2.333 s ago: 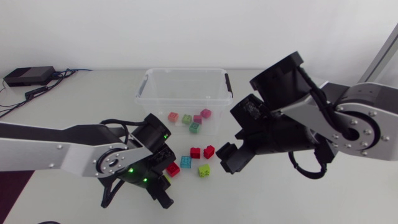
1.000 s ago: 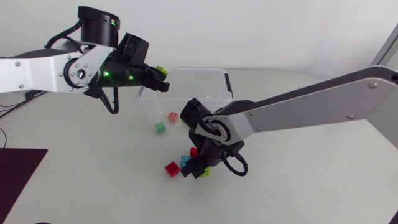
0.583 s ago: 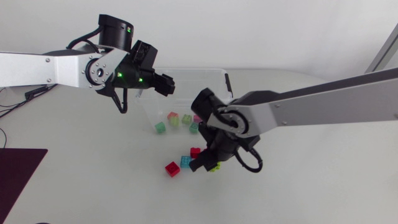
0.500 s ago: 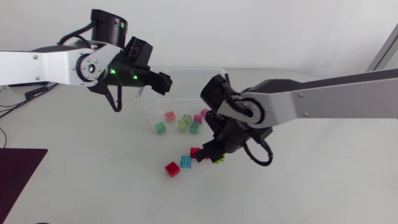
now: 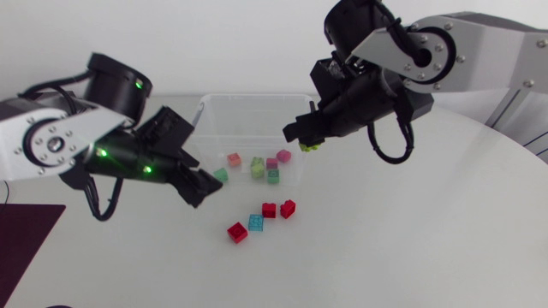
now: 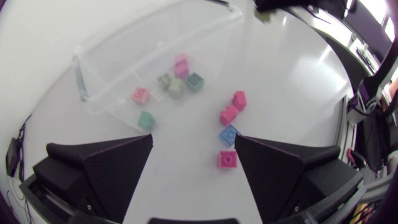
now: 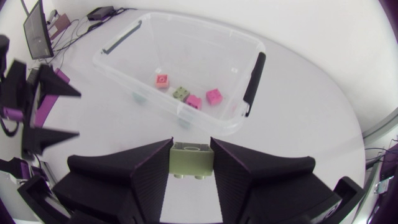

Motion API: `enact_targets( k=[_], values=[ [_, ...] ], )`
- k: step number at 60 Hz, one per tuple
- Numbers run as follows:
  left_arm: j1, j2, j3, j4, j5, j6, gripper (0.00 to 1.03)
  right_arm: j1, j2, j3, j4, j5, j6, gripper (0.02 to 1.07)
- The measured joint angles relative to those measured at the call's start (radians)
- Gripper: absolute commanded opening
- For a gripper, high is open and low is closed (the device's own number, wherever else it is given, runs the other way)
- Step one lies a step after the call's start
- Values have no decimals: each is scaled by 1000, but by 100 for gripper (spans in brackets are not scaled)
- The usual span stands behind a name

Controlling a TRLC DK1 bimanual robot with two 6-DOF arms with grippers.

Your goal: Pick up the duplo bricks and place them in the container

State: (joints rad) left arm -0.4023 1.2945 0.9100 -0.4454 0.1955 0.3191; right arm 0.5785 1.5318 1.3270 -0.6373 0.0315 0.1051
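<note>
The right pincer (image 5: 306, 142), clamped on a lime-green brick (image 7: 193, 159), has risen from the tabletop (image 5: 385, 248) to the right end of the clear container (image 5: 257, 97). The left pincer (image 5: 204, 183), fingers spread and empty, has dropped from above the container to its left front. Three red bricks (image 5: 237, 232) and a blue brick (image 5: 256, 222) remain on the tabletop.

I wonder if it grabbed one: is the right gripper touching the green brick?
Touching. The right wrist view shows the green brick wedged between both fingers of the right gripper, one pressed against each side.
</note>
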Motion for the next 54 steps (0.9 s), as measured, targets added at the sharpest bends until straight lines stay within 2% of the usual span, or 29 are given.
enact_targets(
  k=[5,12,25,30,31,35,37,41,49,51,54],
  values=[
    [-65,13,-80,21,2,0,92,-11,12,44,36,0,-5,38],
    [-118,62,-127,59,-2,-1,92,-11,43,87,96,4,-10,38],
    [-143,179,-132,97,-47,-1,92,-11,165,159,179,11,-24,39],
    [-146,222,-132,123,-58,-2,92,-11,212,187,204,11,-24,56],
    [-148,228,-132,127,-62,-1,92,-11,218,192,206,11,-24,71],
    [-159,262,-132,154,-77,-4,92,-12,250,220,209,11,-24,96],
    [-166,279,-132,168,-78,-4,91,-12,264,229,214,11,-24,102],
    [-180,307,-132,189,-88,-5,90,-16,270,233,215,11,-24,102],
    [-209,378,-131,232,-108,-4,73,-26,236,199,249,12,-24,102],
    [-211,391,-131,236,-108,-4,62,-28,210,173,254,12,-25,102],
    [-216,411,-131,246,-115,-5,50,-28,145,106,278,11,-31,102]
  ],
)
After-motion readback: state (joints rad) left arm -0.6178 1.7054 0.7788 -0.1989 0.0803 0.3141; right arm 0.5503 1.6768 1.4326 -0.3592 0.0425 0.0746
